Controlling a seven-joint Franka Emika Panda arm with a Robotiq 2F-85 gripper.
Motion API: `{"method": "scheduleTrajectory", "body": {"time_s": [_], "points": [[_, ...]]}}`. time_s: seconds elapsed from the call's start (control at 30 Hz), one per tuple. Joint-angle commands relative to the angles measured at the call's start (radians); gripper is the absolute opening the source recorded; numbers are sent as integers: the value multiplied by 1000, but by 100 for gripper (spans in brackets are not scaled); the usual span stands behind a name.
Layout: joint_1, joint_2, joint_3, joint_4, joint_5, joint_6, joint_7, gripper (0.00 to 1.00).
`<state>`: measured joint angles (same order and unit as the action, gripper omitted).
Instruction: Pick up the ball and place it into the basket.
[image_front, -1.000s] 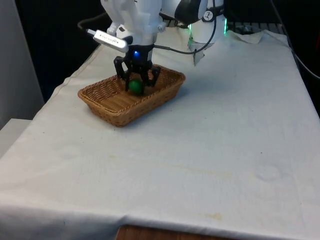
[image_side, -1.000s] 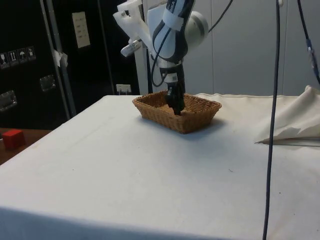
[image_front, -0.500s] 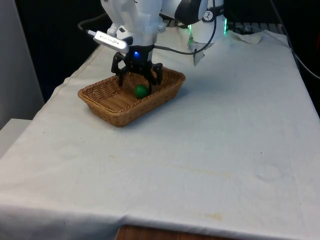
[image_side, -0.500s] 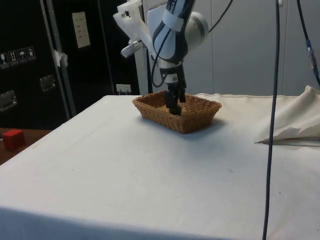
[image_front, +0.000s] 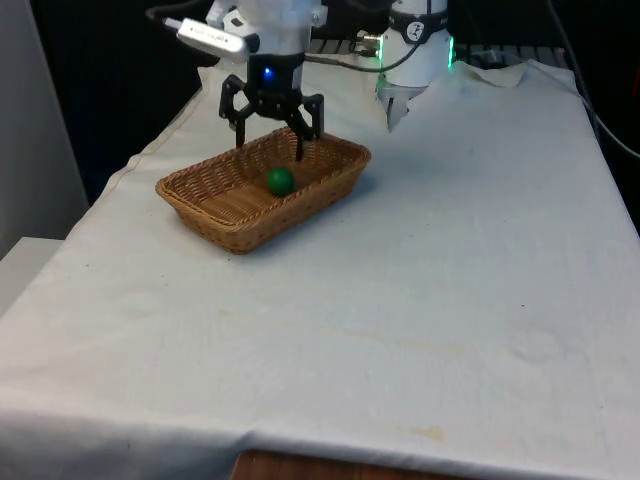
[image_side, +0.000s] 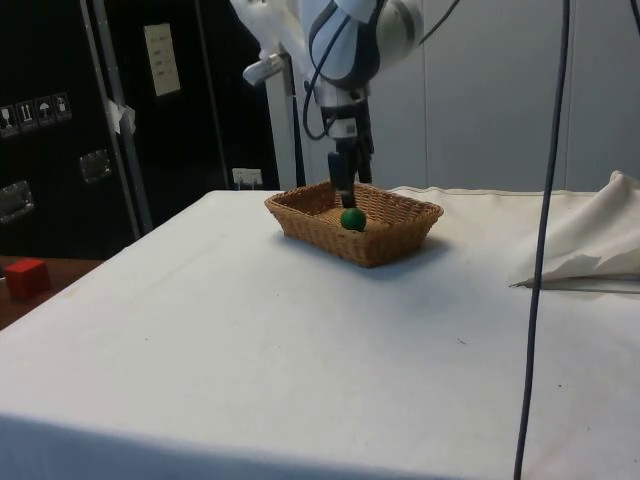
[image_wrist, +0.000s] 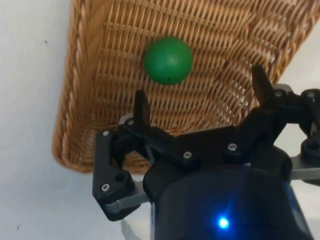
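Ball released; claw retracting.
Since 1 s ago the claw (image_front: 271, 128) has let go and risen; it hangs spread and empty, the ball (image_front: 280, 181) at its 6 o'clock in the basket (image_front: 215, 215). Placement appears complete.

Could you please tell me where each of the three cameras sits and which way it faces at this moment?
Front view: fixed, looking across the white-clothed table at the woven wicker basket holding the small green ball; the open black two-finger gripper hangs above it on the white arm.
Side view: fixed at the table's side, facing dark cabinets; arm and gripper above the basket.
Wrist view: on the wrist, looking down past the gripper into the basket.
Shared: all three show the ball lying free in the basket.
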<state>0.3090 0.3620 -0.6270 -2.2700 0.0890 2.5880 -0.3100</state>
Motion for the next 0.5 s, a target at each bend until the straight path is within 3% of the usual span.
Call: {"method": "scheduleTrajectory", "body": {"time_s": [0.0,0.03,0.07,0.1,0.27,0.3,0.33,0.47], "points": [[14,-15,-13,-2,-23,-12,21,100],[0,-10,-1,-1,-6,-8,3,100],[16,-25,-12,-2,-30,-20,27,100],[20,-43,-10,-3,-41,-31,40,100],[31,-93,-2,-6,-76,-62,80,100],[19,-86,7,-3,-59,-59,62,100],[33,-102,0,-6,-81,-67,87,100],[40,-143,21,-11,-108,-91,127,100]]}}
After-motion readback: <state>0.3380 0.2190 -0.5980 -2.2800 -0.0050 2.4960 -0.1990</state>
